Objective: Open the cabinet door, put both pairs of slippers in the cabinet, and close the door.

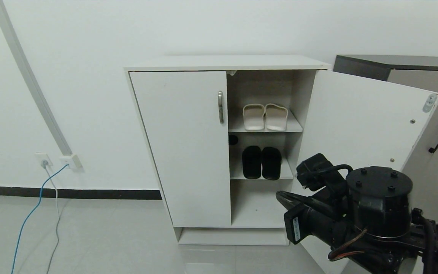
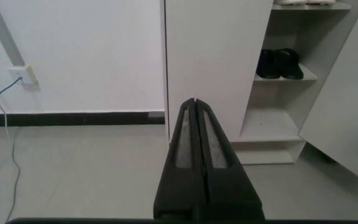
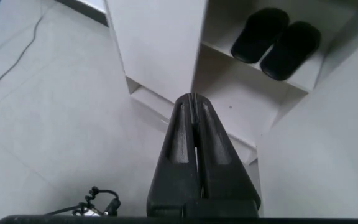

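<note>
No readable txt, nos. or signs from where I stand. Only candidate: small white sticker [image 1: 296, 228] on side of right arm [image 1: 359, 224], nr wrist. Dark print on it, too small to make out.

We have the head cam looking forward and down at the cabinet [image 1: 181, 152] from mid range. Left wrist cam sits low, facing it almost level; right wrist cam is closer, tilted steeply down. All three share the black slippers [image 1: 261, 163].
</note>
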Available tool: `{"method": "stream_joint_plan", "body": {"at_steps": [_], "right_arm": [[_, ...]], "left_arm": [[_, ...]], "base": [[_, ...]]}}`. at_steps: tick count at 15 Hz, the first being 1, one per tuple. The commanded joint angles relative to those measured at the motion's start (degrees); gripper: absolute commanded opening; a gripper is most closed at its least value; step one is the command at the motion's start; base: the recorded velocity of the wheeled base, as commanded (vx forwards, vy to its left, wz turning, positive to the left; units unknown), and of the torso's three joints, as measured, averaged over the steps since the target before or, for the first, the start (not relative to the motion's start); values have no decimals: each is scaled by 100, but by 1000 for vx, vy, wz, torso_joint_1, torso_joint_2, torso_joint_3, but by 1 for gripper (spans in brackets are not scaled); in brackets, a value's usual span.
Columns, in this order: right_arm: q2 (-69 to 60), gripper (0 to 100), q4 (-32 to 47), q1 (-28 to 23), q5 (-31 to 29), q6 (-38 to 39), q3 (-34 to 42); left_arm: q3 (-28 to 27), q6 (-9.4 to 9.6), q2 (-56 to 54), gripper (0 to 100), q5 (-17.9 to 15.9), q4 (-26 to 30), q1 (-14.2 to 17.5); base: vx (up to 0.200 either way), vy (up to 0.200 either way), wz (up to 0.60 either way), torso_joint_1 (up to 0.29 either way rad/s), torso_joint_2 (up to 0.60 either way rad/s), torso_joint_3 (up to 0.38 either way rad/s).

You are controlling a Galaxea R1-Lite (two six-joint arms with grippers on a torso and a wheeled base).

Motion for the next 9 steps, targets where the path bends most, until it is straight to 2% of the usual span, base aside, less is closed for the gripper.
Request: {"method": "stream_joint_plan", "body": {"at_steps": [1, 9], "right_arm": [[28, 0, -4, -3, -1, -1, 2], [45, 0, -4, -3, -27, -1, -7]], "left_arm": [[0, -4, 7, 0, 1, -1, 1], [0, -13, 7, 0, 10, -1, 1]], "base": [[0, 0, 0, 0, 0, 0], [0, 0, 0, 0, 0, 0]]}}
